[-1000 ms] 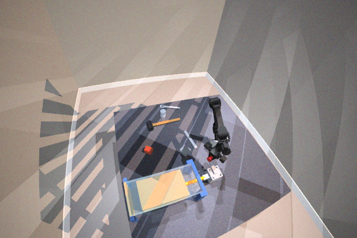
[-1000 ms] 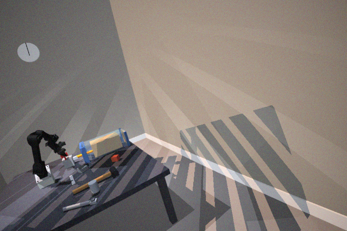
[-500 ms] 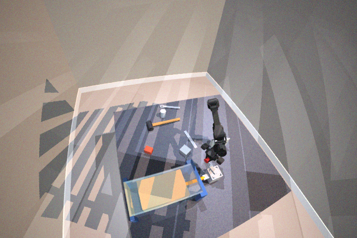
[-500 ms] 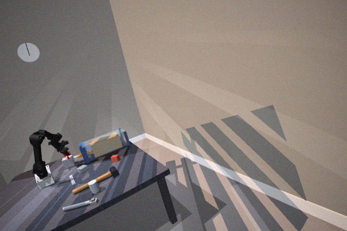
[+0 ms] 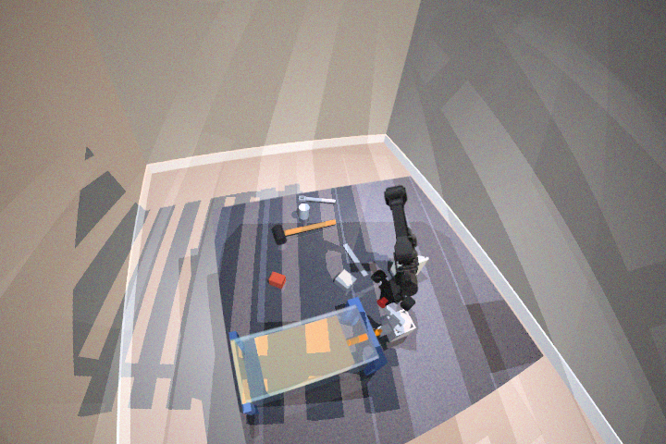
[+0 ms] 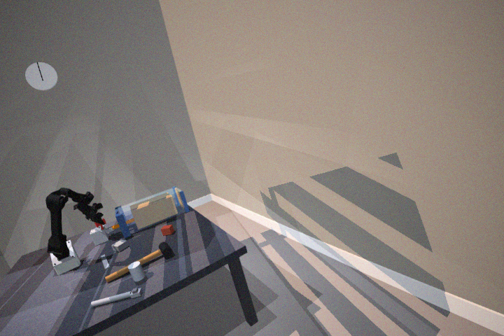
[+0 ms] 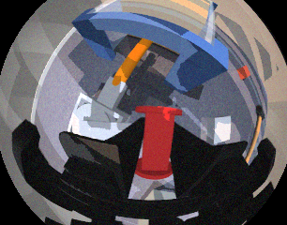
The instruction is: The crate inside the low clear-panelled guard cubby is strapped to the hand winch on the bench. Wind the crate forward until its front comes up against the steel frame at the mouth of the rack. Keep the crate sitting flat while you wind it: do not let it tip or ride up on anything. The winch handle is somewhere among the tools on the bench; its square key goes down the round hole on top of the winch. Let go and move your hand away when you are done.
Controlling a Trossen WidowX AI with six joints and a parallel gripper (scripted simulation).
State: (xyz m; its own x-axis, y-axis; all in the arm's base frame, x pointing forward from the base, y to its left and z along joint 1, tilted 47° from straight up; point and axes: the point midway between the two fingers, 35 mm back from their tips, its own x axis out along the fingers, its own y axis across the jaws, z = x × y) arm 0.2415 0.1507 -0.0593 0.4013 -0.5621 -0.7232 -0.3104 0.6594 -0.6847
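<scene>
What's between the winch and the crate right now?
The orange strap spans that stretch, running from the winch through the blue frame toward the crate; top view shows it best.

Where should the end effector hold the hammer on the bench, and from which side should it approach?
Grip the hammer at the middle of its orange handle, coming straight down from above. It lies flat with space on both sides; the handle is slim and straight, while the black head is bulkier.

Beige and grey walls (image 6: 339,99) meet at a corner; striped shadows cross the wooden floor (image 6: 339,285) and dark table (image 6: 205,253).
</scene>
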